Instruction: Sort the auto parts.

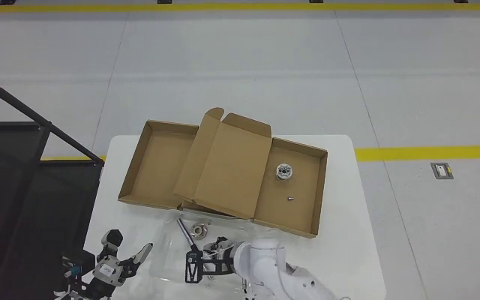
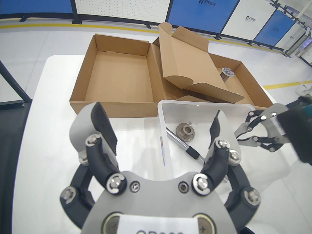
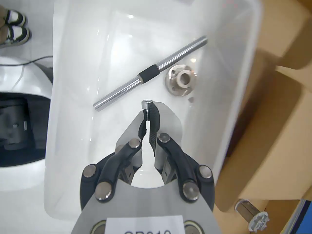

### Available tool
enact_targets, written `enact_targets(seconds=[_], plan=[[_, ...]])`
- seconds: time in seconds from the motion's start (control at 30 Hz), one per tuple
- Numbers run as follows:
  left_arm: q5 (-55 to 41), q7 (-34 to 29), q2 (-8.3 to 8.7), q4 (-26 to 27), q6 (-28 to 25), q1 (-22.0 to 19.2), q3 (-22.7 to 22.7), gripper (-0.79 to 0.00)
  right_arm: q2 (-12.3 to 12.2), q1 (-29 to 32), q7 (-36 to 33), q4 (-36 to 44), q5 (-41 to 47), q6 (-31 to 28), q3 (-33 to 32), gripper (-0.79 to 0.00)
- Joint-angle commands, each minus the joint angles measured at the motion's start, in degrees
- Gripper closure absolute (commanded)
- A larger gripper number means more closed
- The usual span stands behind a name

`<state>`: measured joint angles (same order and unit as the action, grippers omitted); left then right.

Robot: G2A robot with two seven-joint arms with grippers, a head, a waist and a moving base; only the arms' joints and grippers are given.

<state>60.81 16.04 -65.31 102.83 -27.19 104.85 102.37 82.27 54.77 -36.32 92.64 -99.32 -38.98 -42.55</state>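
Observation:
A clear plastic bin (image 2: 160, 105) stands on the white table in front of an open cardboard box (image 1: 157, 161). In the bin lie a metal rod with a black band (image 3: 151, 71), a round flange (image 3: 181, 79) and a tiny dark piece (image 3: 191, 99). My right gripper (image 3: 147, 113) hangs over the bin, shut on a small bolt (image 3: 147, 107) that sticks out past its tips. My left gripper (image 2: 158, 113) stands open with nothing in it, just outside the bin's near corner. A gear-like part (image 1: 283, 171) and a small screw (image 1: 289, 199) rest in the box's right compartment.
The box's lid flap (image 1: 225, 165) is folded up over its middle, between the bare left compartment (image 2: 117, 74) and the right one. The table (image 1: 345, 225) has free room at the right. A black frame (image 1: 30, 172) stands by the table's left side.

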Motion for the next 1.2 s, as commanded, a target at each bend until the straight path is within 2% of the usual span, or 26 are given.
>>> enact_targets(seconds=[0.0,0.13,0.17,0.2,0.57,0.7,0.9,1.17], plan=[[0.0,0.0,0.00,0.0,0.0,0.0,0.0,-0.785,-1.7,4.9,6.4,5.0,-5.6,1.6,-2.9,0.000],[0.0,0.0,0.00,0.0,0.0,0.0,0.0,-0.785,-4.5,13.3,19.9,11.7,-13.4,5.0,-7.8,0.000],[0.0,0.0,0.00,0.0,0.0,0.0,0.0,-0.785,-4.9,15.4,22.5,12.4,-13.6,8.3,-9.7,0.000],[0.0,0.0,0.00,0.0,0.0,0.0,0.0,-0.785,-5.2,17.5,22.1,12.4,-14.8,10.5,-10.9,0.000],[0.0,0.0,0.00,0.0,0.0,0.0,0.0,-0.785,-5.2,17.6,22.4,12.4,-14.7,10.9,-10.9,0.000],[0.0,0.0,0.00,0.0,0.0,0.0,0.0,-0.785,-5.4,17.4,28.5,12.9,-10.2,11.6,-13.0,0.000],[0.0,0.0,0.00,0.0,0.0,0.0,0.0,-0.785,-6.6,19.0,46.3,13.6,1.1,6.2,-20.8,0.000],[0.0,0.0,0.00,0.0,0.0,0.0,0.0,-0.785,-8.5,18.2,70.7,8.0,10.7,-7.3,-29.0,0.000]])
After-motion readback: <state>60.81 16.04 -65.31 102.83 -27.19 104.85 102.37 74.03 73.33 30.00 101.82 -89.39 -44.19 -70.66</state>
